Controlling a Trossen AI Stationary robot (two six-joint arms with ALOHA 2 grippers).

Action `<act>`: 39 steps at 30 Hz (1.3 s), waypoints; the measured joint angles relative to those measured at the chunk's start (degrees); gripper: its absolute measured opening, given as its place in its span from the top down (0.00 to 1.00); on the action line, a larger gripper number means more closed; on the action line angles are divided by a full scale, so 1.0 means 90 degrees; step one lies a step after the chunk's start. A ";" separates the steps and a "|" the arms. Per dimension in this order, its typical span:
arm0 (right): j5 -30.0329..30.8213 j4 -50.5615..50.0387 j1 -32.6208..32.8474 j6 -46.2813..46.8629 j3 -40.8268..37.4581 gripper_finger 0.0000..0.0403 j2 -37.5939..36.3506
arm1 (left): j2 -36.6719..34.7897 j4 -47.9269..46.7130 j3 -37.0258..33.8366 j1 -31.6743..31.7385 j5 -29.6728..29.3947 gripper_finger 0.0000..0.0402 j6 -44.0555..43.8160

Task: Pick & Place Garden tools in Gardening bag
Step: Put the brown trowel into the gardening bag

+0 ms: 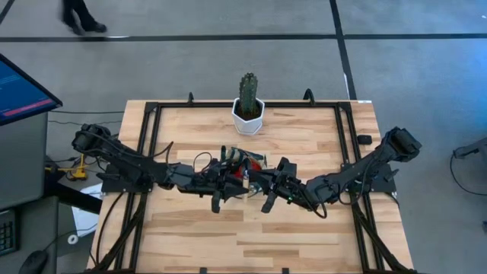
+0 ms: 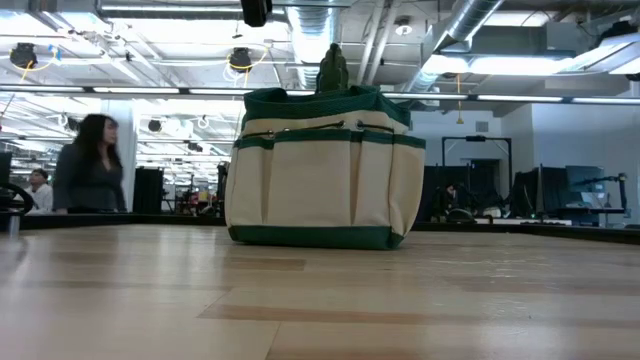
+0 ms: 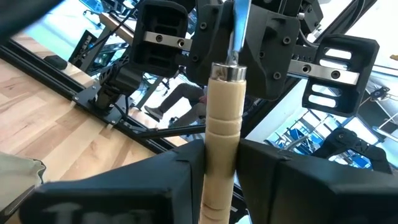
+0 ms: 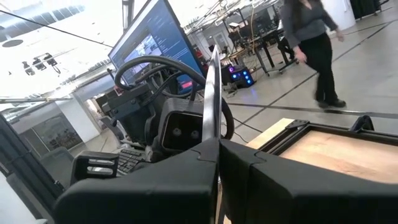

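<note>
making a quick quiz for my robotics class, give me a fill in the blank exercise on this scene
1. In the left wrist view, the left gripper closes around a tool's ____ handle.
2. In the right wrist view, the right gripper is shut on a thin ____ blade.
3. The gardening bag is cream with dark ____ trim.
4. In the high view, the cactus stands in a ____ pot.

Missing words: wooden; metal; green; white

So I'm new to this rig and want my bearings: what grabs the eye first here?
Both arms meet mid-table over the gardening bag, passing one tool between them. The left pincer clasps its wooden handle; the right pincer is shut on its metal blade. A potted cactus stands at the far edge.
</note>
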 joint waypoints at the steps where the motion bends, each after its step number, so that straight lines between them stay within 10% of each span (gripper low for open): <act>1: 0.0000 -0.0001 0.0000 -0.0002 0.0000 1.00 -0.0002 | 0.0000 0.0000 0.0000 0.0001 0.0000 0.84 0.0000; 21: 0.0000 -0.0015 0.0000 -0.0019 0.0000 0.97 -0.0002 | 0.0000 -0.0007 -0.0002 -0.0001 -0.0029 0.85 0.0124; 39: 0.0058 -0.0306 0.0287 -0.0933 -0.0012 0.74 -0.0308 | 0.0000 -0.0007 -0.0002 -0.0001 0.0000 0.87 0.0294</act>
